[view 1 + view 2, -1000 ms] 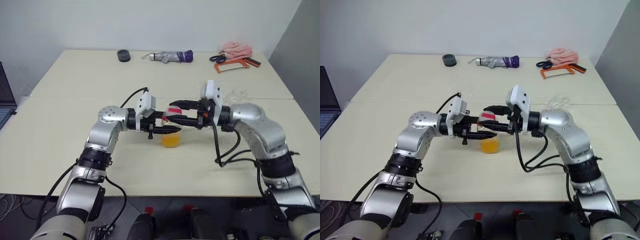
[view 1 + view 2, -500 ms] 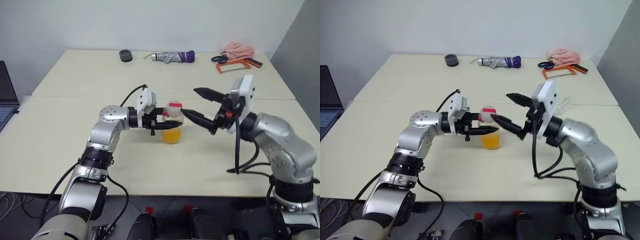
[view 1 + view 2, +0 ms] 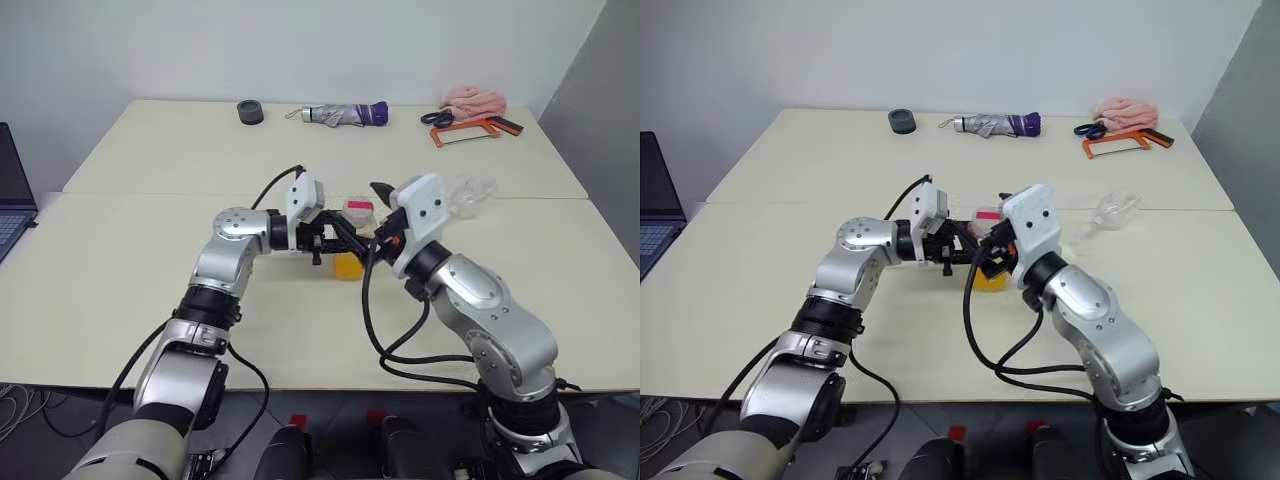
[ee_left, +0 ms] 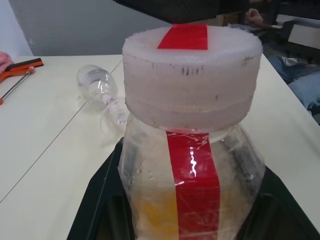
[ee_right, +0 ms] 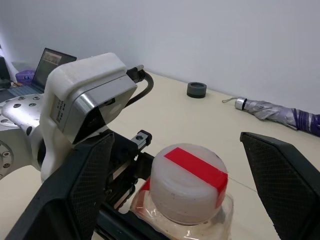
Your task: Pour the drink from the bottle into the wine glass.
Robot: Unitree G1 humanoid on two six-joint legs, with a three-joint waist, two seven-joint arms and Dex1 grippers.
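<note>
Bottle (image 4: 192, 150): stands upright near the middle of the worktop (image 3: 150, 260), clamped high on its body by the left pincer (image 3: 335, 240), which reaches in level from the left; orange drink (image 3: 985, 277) fills its lower part.
Cap (image 5: 189, 184): pale, crossed by a red strip, seated on the neck, so nothing can be poured yet.
Right pincer (image 5: 180, 165): spread wide, one finger to each side of the cap and neither touching it, poised just above the bottle.
Wine glass (image 3: 468, 196): lies on its side toward the right edge of the worktop, well apart from the bottle, bowl empty.
Step in hand: opening the bottle, by my reading; the left arm steadies it while the right lines up on the cap.
Next move calls for: lowering the right fingers around the cap, clenching squarely and twisting it off without tipping the bottle.
After that: the glass probably needs standing upright before pouring.
</note>
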